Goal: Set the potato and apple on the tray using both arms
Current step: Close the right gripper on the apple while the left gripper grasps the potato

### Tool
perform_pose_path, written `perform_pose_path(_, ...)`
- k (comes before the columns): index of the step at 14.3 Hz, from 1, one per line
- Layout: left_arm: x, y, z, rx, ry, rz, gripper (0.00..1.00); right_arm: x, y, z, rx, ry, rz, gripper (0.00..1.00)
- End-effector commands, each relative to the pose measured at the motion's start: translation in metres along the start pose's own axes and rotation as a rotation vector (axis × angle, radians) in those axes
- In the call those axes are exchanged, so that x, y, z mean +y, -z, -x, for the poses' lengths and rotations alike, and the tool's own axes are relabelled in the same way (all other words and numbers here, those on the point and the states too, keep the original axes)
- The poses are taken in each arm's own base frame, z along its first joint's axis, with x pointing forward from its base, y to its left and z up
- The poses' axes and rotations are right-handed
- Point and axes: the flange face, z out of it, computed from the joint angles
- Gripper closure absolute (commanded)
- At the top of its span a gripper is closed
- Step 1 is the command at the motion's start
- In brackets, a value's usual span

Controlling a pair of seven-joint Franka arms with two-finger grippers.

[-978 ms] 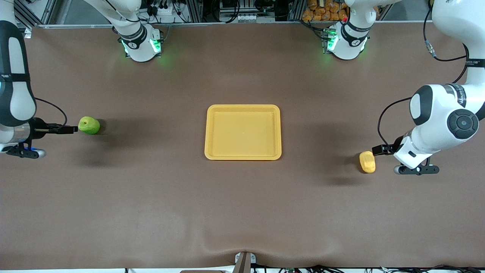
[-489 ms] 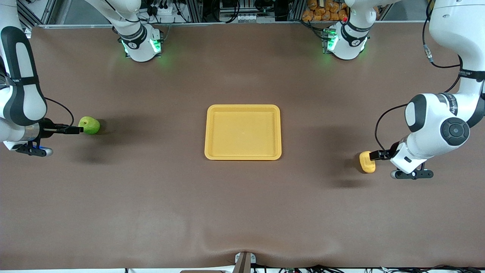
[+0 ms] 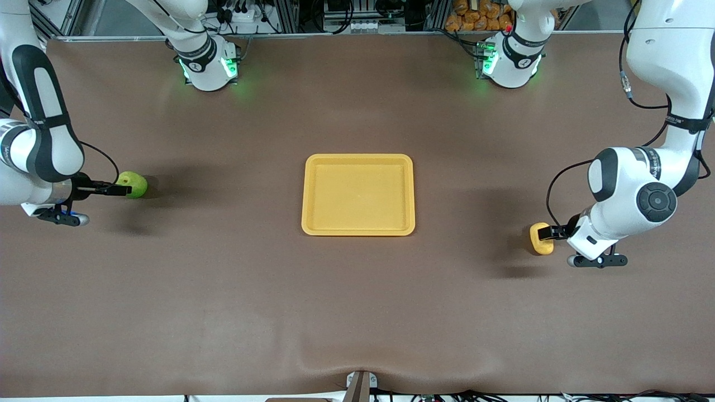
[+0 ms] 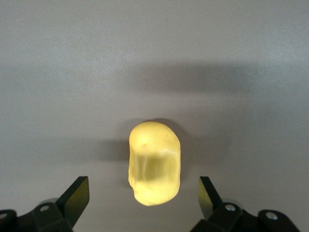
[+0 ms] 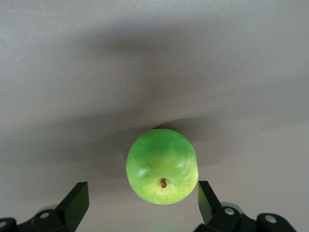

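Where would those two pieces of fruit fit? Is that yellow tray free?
The shallow yellow plastic tray holds nothing. The brown table lies bare around it. Each table end is busier: the right gripper, fingers open, at the round green apple; the left gripper, fingers open, at the lumpy yellow potato.

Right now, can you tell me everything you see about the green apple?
The apple is small, round and bright green, paler and yellowish around a dimple with a tiny brown stem. Its skin looks smooth and a little shiny, like plastic. It sits on the brown table toward the right arm's end, well apart from the yellow tray. The right hand is open, one finger on each side of the apple, not squeezing it. Nothing else touches it but the table.
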Motion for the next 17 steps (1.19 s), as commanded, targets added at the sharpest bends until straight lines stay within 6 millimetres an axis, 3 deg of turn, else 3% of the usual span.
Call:
perform_pose_path(1, -0.003, -0.01, -0.001, 0.007, 0.008, -0.007, 0.0, 0.005, -0.005, 0.008, 0.016, 0.0, 0.003, 0.0)
perform_pose_path(5, -0.004, -0.028, -0.003, 0.006, 0.039, 0.01, 0.0, 0.012, -0.014, 0.008, 0.027, -0.013, 0.0, 0.0)
perform_pose_path(11, -0.001, -0.04, -0.001, -0.009, 0.069, 0.011, 0.0, 0.015, -0.05, 0.017, 0.049, -0.022, -0.001, 0.0)
perform_pose_path(16, 0.002, -0.042, -0.001, -0.013, 0.066, 0.012, 0.0, 0.017, -0.065, 0.015, 0.065, -0.021, 0.0, 0.0)
perform_pose_path(17, 0.003, -0.043, -0.001, -0.014, 0.064, 0.011, 0.06, 0.017, -0.068, 0.014, 0.062, -0.013, -0.001, 0.0)
